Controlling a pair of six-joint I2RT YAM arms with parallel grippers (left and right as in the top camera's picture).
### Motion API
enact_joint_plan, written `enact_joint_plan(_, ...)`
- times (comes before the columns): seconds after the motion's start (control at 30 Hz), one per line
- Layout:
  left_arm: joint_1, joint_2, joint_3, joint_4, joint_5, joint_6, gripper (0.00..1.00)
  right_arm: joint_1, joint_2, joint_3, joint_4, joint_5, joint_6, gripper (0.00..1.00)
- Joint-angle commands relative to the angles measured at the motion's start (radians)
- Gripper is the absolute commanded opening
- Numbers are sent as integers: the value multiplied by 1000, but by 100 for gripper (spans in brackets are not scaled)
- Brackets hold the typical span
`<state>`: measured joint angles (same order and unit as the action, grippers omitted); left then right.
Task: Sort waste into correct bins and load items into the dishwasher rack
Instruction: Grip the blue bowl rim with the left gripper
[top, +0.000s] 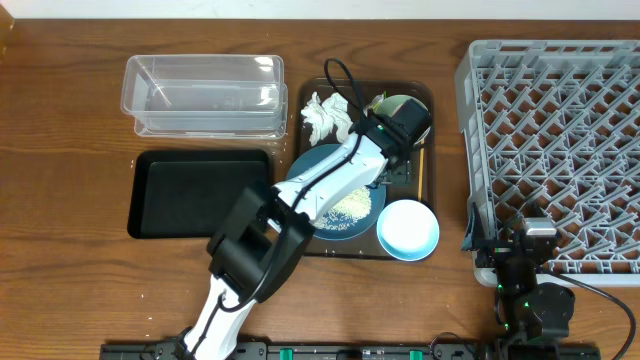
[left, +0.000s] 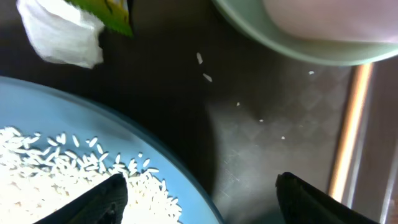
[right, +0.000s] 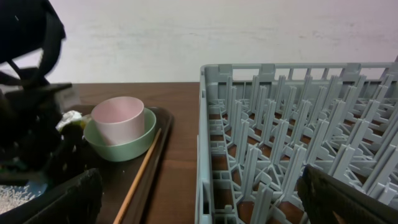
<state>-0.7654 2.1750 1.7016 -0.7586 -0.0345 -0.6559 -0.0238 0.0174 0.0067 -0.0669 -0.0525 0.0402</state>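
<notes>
Rice (left: 62, 165) heaped on blue plate (left: 134, 140) beside left end effector (left: 200, 185).

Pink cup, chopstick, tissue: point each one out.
Pink cup (right: 119, 129), right wrist view, on its outer wall.
Chopstick (right: 140, 171), right wrist view, about the middle of its length.
Tissue (top: 320, 115), overhead view, centre of the crumpled wad.

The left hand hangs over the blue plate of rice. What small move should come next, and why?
Probably close the left hand on the rim of the plate: its fingers stand open with the rim between them, one over the rice, one over the brown tray, and nothing is gripped yet.
</notes>
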Motion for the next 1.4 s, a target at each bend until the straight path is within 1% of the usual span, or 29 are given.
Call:
enact_joint_plan(0.0,-13,11,16,-2,-30,-20,75,-5,-4,-1,-4,0,-12,99)
enact_joint_plan(0.17,-28,11,15,-5,-30,-19,69,-5,-4,-1,-4,0,-12,99)
enact_joint_plan(0.23,-35,11,15,-5,-30,-20,63,-5,-4,-1,-4,0,-12,99)
enact_joint_plan(0.27,-40,11,15,-5,-31,-20,59,-5,-4,-1,-4,0,-12,99)
enact_joint_plan(0.37,-49,11,15,-9,-64,-32,58,-5,-4,-1,-4,0,-12,99)
enact_joint_plan(0.5,-59,11,4,-17,-151,-69,57,-5,-4,-1,-4,0,-12,99)
enact_joint_plan(0.6,-61,11,-3,-18,-154,-90,54,-5,-4,-1,-4,0,-12,99)
enact_joint_plan(0.7,-61,11,-3,-17,-154,-90,53,-5,-4,-1,-4,0,-12,99)
enact_joint_plan(0.8,-61,12,-3,-17,-154,-91,49,-5,-4,-1,-4,0,-12,99)
enact_joint_plan(0.97,-63,12,-22,-15,-154,-125,49,-5,-4,-1,-4,0,-12,99)
enact_joint_plan(1.23,-64,18,-30,-9,-154,-128,47,-5,-4,-1,-4,0,-12,99)
enact_joint_plan(1.37,-64,23,-30,-10,-154,-128,40,-5,-4,-1,-4,0,-12,99)
